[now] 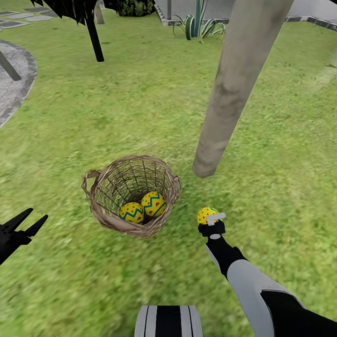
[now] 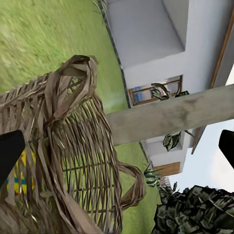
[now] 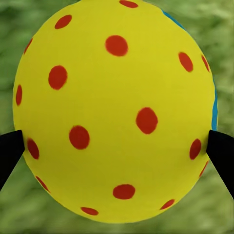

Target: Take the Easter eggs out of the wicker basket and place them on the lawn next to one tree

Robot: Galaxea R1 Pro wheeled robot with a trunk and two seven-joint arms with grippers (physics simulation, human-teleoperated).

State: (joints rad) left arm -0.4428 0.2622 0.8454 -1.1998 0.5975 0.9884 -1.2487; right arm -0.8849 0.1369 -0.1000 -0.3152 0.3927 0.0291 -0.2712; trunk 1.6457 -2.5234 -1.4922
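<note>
Yellow with red dots, one egg (image 1: 206, 214) sits squarely between the two fingers of the right gripper (image 1: 209, 220), which press on its opposite sides over the lawn (image 1: 140, 107), close to the base of the pale tree trunk (image 1: 224, 103). Two more eggs (image 1: 142, 208) lie side by side in the bottom of the wicker basket (image 1: 112, 220), just left of that hand. The left gripper (image 1: 25, 224) hangs beside the basket, jaws spread and holding nothing.
</note>
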